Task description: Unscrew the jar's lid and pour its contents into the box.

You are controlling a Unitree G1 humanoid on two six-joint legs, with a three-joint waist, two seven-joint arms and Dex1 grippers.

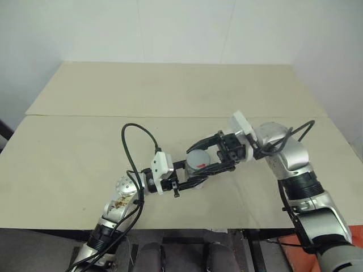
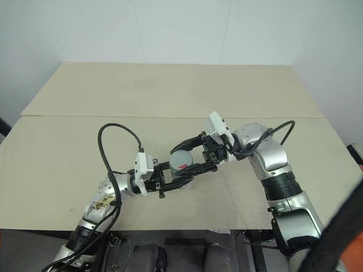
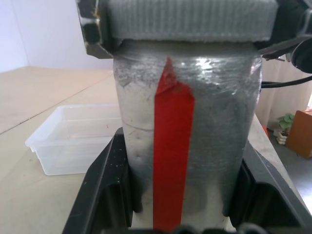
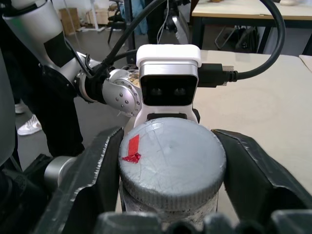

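Observation:
The silvery jar (image 3: 204, 126), with a red strip down its side, is held upright above the table, my left gripper (image 1: 195, 174) shut on its body. The grey-blue lid (image 4: 173, 161) sits on top of the jar and carries a small red mark. From the right, my right gripper (image 1: 199, 158) reaches in and is open, one black finger (image 4: 92, 170) on each side of the lid, close to its rim. The clear plastic box (image 3: 73, 136) lies on the table beyond the jar in the left wrist view. The contents are hidden inside the jar.
The beige table (image 1: 170, 90) stretches wide behind and beside both arms. A black cable (image 1: 133, 147) loops up from my left wrist. Past the table's edge in the right wrist view stand furniture and a person's legs (image 4: 29, 122).

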